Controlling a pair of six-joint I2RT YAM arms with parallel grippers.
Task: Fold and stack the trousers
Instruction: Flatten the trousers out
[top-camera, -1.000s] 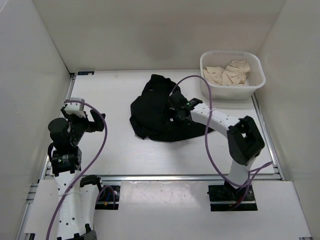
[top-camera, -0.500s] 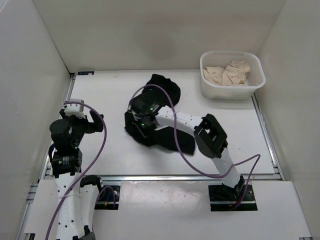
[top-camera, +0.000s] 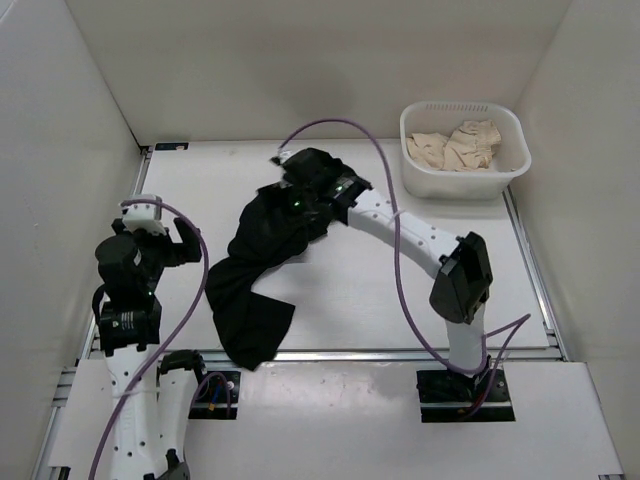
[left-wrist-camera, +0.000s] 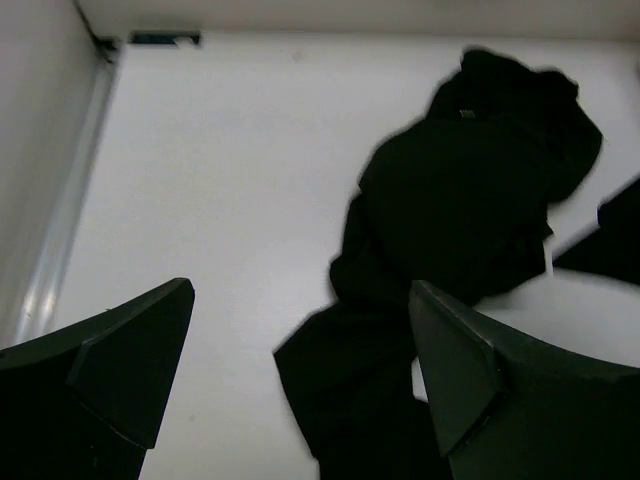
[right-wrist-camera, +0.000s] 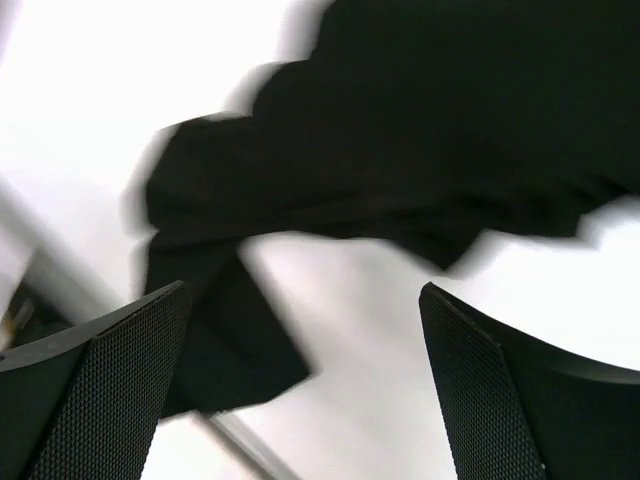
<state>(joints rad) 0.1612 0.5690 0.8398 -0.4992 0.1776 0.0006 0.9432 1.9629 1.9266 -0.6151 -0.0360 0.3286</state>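
The black trousers (top-camera: 262, 262) lie rumpled and stretched out, from a bunched part at the back middle to a loose end at the table's front edge. They also show in the left wrist view (left-wrist-camera: 470, 190) and, blurred, in the right wrist view (right-wrist-camera: 450, 130). My right gripper (top-camera: 298, 195) is over the bunched back part, jaws wide apart (right-wrist-camera: 305, 290), nothing between them. My left gripper (top-camera: 172, 240) is open and empty (left-wrist-camera: 302, 290), raised at the left, apart from the cloth.
A white basket (top-camera: 512, 128) with folded beige trousers (top-camera: 455, 147) stands at the back right. White walls close in the table on three sides. A metal rail runs along the front edge (top-camera: 380, 354), where the trousers' loose end hangs over.
My right arm swept left over the trousers, then to the back middle. The crumpled heap has been drawn out into a long shape reaching the front edge. My left arm barely moved.
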